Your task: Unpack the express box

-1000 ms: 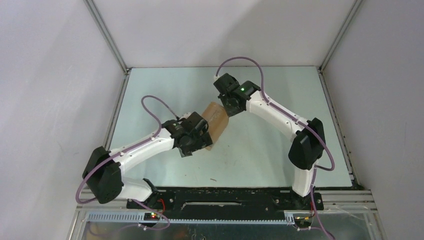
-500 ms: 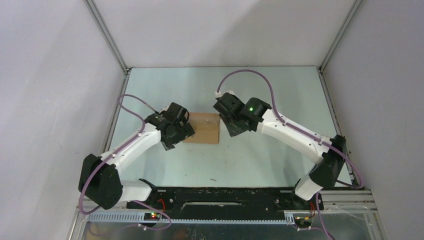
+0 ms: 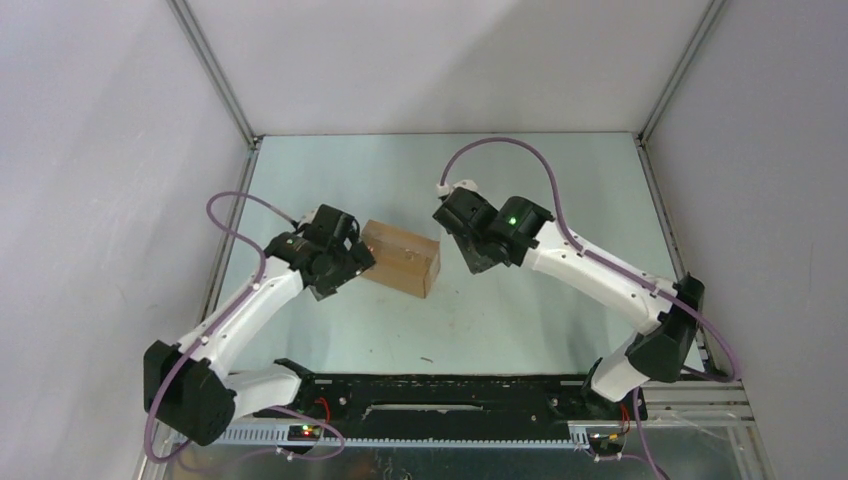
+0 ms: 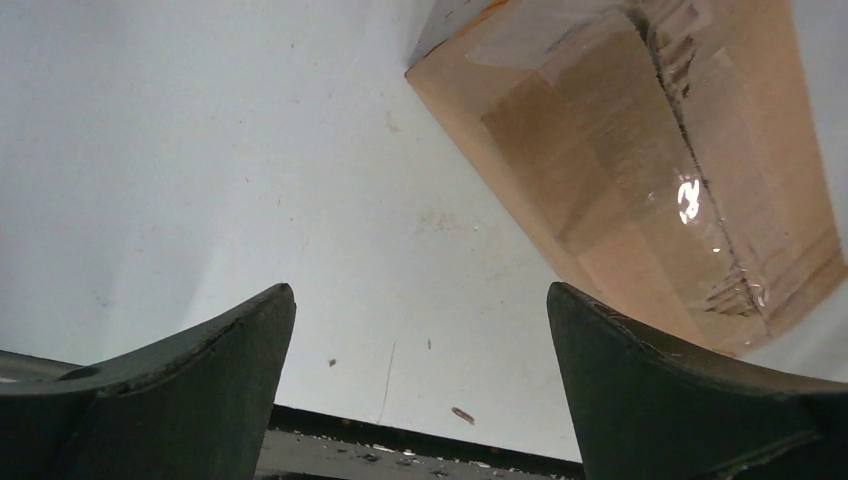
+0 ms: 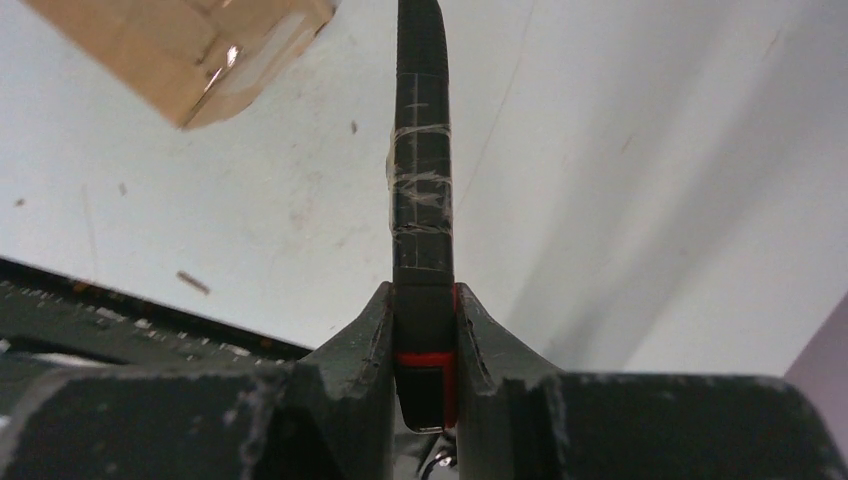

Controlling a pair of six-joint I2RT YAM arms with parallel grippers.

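Lying express box [image 3: 401,256], long axis left-right

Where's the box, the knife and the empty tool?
express box [image 3: 401,254]: top external view, taped top face.
utility knife [image 5: 422,200]: right wrist view, black body.
left tool [image 4: 420,295]: left wrist view, midway between open fingers.

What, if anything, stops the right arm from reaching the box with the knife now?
Probably nothing, so yes. The right gripper holds the knife just beside the box, with only bare table between. The left gripper is open at the box's other end, out of the way.
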